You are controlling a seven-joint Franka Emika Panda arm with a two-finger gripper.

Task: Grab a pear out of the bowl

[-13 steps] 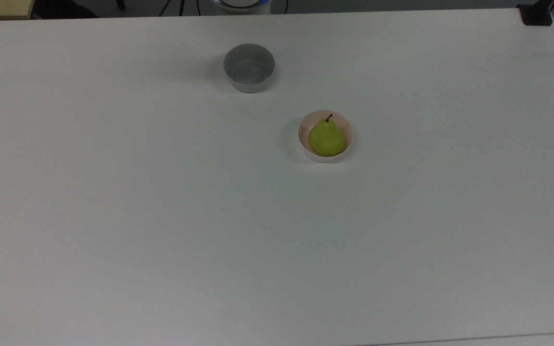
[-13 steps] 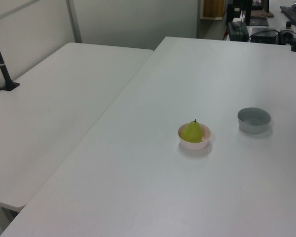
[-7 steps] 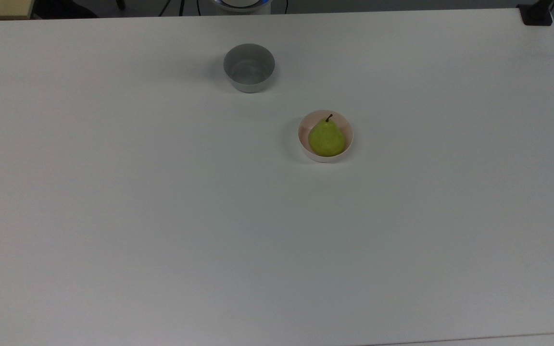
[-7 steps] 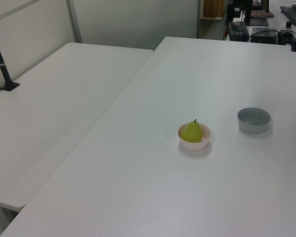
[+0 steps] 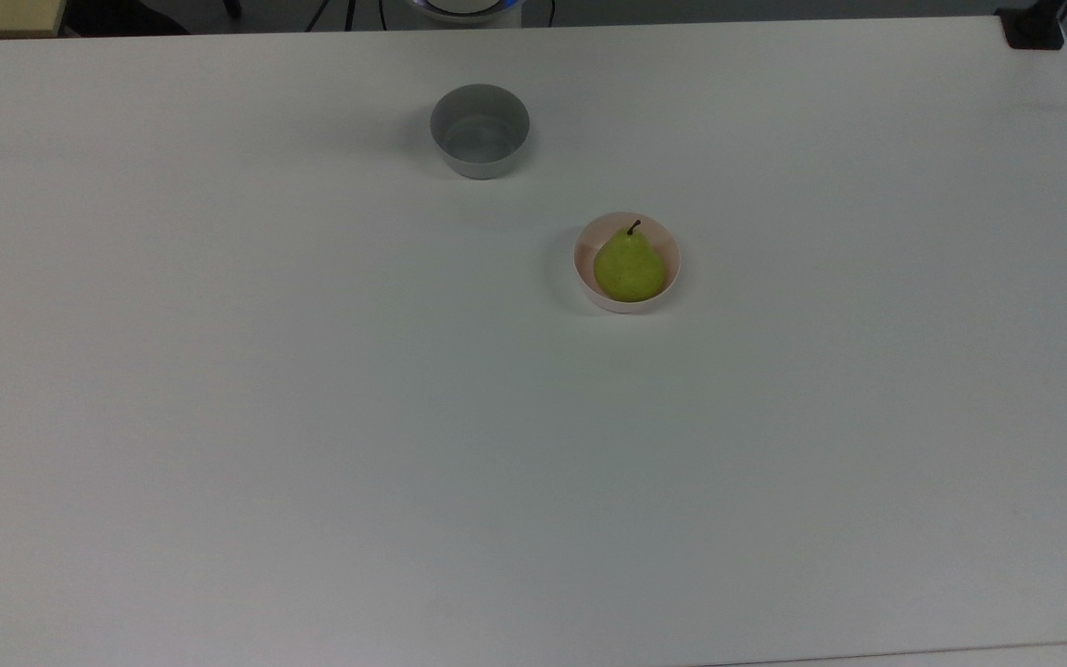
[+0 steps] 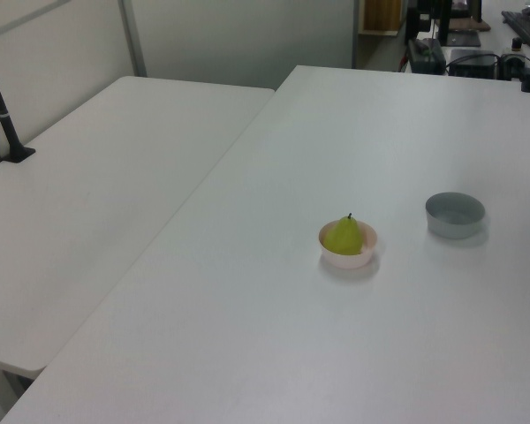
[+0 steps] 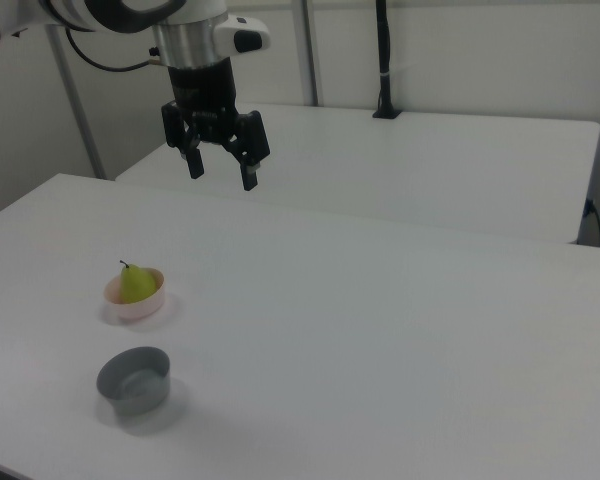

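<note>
A small yellow-green pear (image 5: 629, 268) (image 6: 344, 236) (image 7: 133, 284) with a short dark stem sits inside a pale pink bowl (image 5: 583, 270) (image 6: 348, 259) (image 7: 136, 307) near the middle of the white table. In the right view my gripper (image 7: 221, 172) hangs high above the table, up and to the right of the bowl, well apart from it. Its two black fingers are spread open with nothing between them.
An empty grey bowl (image 5: 479, 131) (image 6: 455, 215) (image 7: 134, 380) stands on the table a short way from the pink one. A second white table (image 6: 88, 203) adjoins this one. A black post (image 7: 383, 60) stands at the far table's back.
</note>
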